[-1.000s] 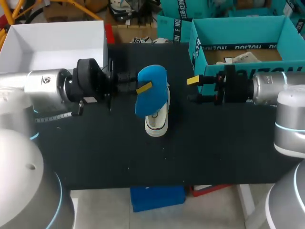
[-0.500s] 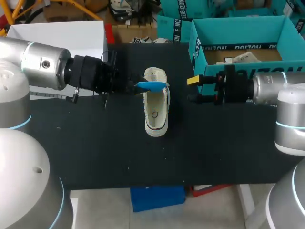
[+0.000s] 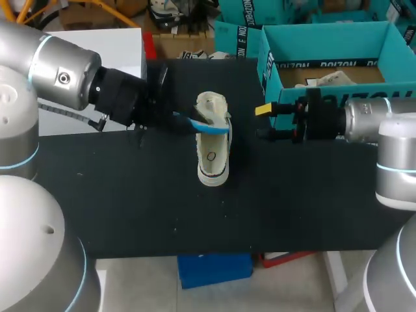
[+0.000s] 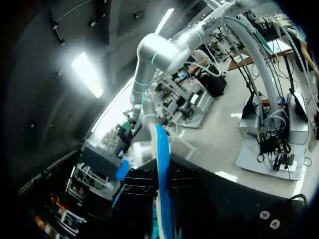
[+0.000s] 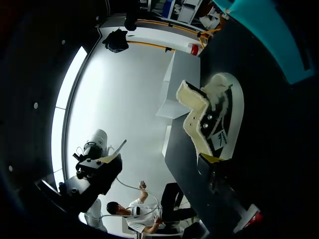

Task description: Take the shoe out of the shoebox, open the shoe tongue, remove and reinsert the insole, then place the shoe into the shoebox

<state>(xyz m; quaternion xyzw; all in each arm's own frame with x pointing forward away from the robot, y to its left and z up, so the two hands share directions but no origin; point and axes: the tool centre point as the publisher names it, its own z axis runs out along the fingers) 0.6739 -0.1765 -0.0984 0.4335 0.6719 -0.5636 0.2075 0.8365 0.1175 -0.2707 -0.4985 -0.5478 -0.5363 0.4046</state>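
Insole (image 4: 162, 149) clamped edge-on in left tool (image 4: 162, 191)

I am working in a robotics lab, not a home or a shop. My left arm (image 3: 62, 78) and my right arm (image 3: 370, 120), both thick silver machines with lit blue rings at the joints, come in from either side over a plain table (image 3: 143, 208) covered in black. It is laid out like a test bench: one pale shoe (image 3: 212, 159) on the black top, a teal shoebox (image 3: 270, 71) open at the far right corner, a white box (image 3: 78, 52) at the far left.
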